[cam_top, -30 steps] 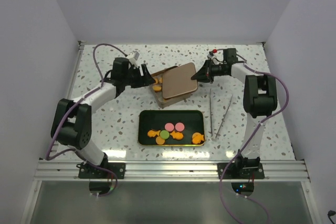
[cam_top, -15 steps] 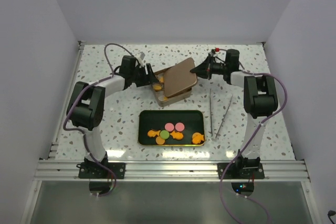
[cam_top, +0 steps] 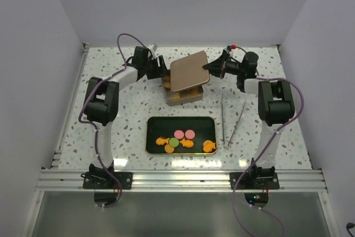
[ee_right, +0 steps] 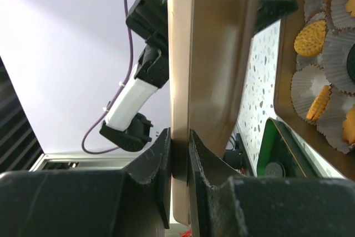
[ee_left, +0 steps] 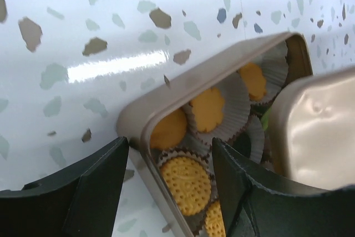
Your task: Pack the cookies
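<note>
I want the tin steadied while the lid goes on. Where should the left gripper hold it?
Probably the tin's thin upright wall at its uncovered far-left corner, from the left: the open left gripper straddles it there, while the lid hangs over the other side.

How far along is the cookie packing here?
Done: several cookies sit in cups inside the tin. In hand: right end effector pinches the lid, raised over it; left end effector is open at the tin's corner. Left: loose cookies on the black tray.
</note>
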Controlling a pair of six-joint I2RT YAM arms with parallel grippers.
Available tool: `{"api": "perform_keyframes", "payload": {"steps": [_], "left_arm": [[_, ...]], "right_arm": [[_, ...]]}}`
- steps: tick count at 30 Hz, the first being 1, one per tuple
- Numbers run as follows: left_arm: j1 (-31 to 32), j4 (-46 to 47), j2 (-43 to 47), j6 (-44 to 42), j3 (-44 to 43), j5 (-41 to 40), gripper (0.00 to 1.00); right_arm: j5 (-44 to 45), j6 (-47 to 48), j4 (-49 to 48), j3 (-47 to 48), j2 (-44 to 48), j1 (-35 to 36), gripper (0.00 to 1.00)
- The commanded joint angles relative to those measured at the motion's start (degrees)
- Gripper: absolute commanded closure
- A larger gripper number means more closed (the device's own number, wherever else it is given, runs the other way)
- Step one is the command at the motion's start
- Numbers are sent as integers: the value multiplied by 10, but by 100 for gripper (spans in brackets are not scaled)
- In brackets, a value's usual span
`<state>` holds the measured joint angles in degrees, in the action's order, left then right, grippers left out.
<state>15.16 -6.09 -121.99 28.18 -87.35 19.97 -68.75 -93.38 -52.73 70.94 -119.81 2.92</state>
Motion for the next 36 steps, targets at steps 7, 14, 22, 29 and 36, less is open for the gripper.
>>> {"api": "perform_keyframes", "payload": {"steps": [7, 14, 22, 29, 36], "left_arm": [[-39, -47, -107, -2, -193, -1, 33], [-38, -37, -121, 43, -223, 11, 33], [-46, -89, 51, 13, -50, -99, 50], [2, -82, 154, 10, 96, -132, 47], [57, -117, 141, 0, 57, -171, 39]], "right_arm": [[-1, -57, -105, 19, -38, -4, 100], [2, -92, -161, 19, -69, -7, 100], [45, -152, -239, -8, -47, -15, 100], [92, -288, -400, -9, -67, -15, 100], [84, -276, -400, -26, -39, -16, 100]]}}
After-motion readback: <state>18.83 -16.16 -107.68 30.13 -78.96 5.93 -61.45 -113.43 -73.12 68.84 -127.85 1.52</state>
